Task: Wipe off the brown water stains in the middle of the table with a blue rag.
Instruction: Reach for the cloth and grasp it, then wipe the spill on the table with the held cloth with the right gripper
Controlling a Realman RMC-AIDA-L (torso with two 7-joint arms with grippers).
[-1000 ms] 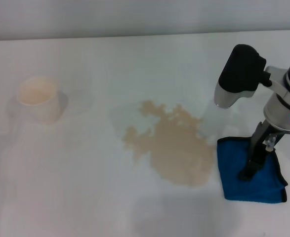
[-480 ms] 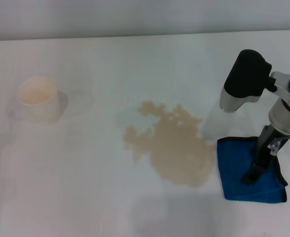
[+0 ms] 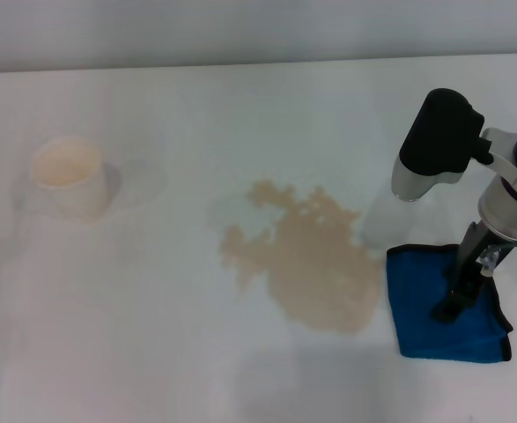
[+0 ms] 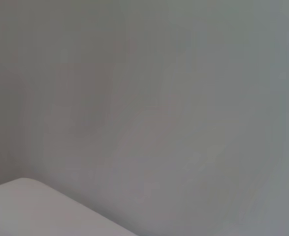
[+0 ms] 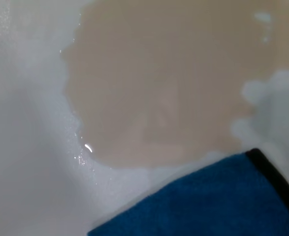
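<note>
- Firstly, you find no brand, label or readable writing on anything; only a small blue light ring glows on the right arm's white wrist section.
- You see the right gripper [image 3: 450,304] standing down on the blue rag [image 3: 443,308], its dark fingers [image 3: 446,308] touching the cloth near the middle. Whether they are spread or pressed together, you cannot tell from this angle.
- You find the blue rag lying flat on the table [image 3: 152,352] at your right side, close to the near edge of the head view. Its black edging [image 5: 277,182] shows along one side in the right wrist view.
- You see the brown water stains [image 3: 311,264] in the middle of the table, with a ragged outline. Their right edge comes just beside the rag's left edge; in the right wrist view a thin strip of white table separates the brown water stains [image 5: 159,83] from the blue rag [image 5: 208,201].
- You have a white cup [image 3: 69,176] standing far to the left, well apart from the stains, with wide bare table between them.
- You do not see the left gripper; the left wrist view gives only a plain grey surface and a pale corner.
</note>
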